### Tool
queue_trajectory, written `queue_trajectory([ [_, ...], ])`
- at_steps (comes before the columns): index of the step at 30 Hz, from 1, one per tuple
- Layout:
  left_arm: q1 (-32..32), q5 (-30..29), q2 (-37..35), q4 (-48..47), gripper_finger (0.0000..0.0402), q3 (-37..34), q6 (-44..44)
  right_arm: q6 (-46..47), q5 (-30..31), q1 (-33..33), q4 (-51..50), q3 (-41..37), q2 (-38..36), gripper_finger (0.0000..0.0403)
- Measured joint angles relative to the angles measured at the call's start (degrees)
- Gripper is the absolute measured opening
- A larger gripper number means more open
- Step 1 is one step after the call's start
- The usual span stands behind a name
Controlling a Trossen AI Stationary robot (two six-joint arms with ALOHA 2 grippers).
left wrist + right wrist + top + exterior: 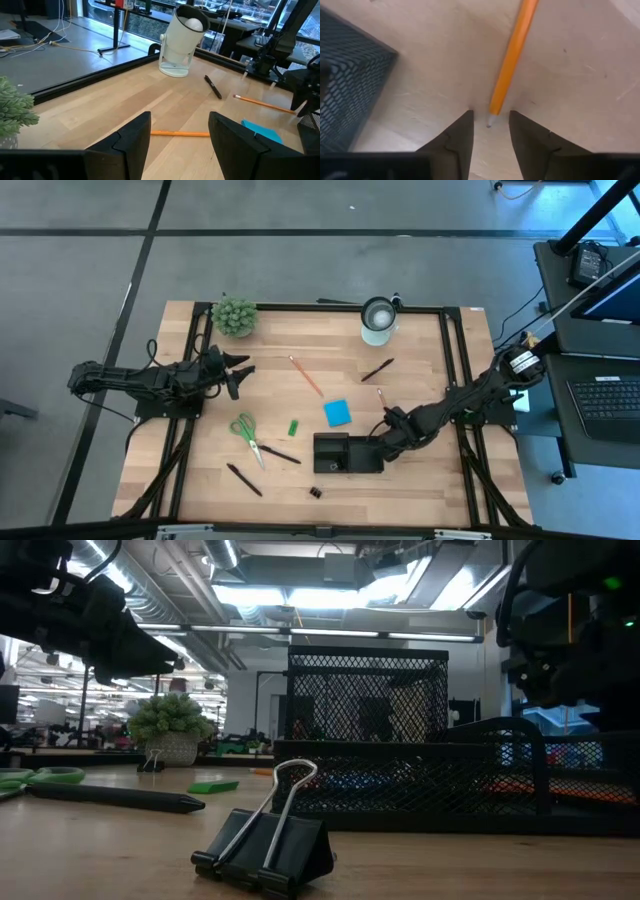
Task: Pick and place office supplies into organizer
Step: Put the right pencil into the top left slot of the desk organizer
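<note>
- Two dark fingers of your right gripper (pixel 488 131) straddle the thin orange pencil's (pixel 512 60) tip, slightly apart, beside the black mesh organizer (pixel 347 75).
- Your left gripper (pixel 179 135) hovers with fingers partly open, holding nothing.

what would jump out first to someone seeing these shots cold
Likely the right end effector down at the table, its fingers straddling the tip of an orange pencil just beside the black mesh organizer. Next, the binder clip looming in the low view, then the fuzzy green plant at the table's far left corner.
</note>
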Motion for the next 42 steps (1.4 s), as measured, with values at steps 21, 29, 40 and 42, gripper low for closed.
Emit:
queue_trajectory([
  [21, 0.0, -0.6, 0.0, 0.0, 0.0194, 0.0, 0.2, -4.4, 1.0, -0.8, -0.4, 0.0, 1.2, 0.0007],
  [29, 0.0, 6.0, 1.3, 1.3, 0.0194, 0.0, -0.2, -12.3, 0.1, -4.8, -0.3, -0.1, 1.3, 0.0004],
  [40, 0.0, 12.0, 18.6, 14.2, 0.0194, 0.0, 0.5, -23.4, 1.2, -10.5, 0.5, -0.2, 1.3, 0.0002],
  [42, 0.0, 11.8, 22.5, 14.7, 0.0194, 0.1, 0.9, -25.8, 1.1, -11.4, 0.6, -0.2, 1.3, 0.0002],
])
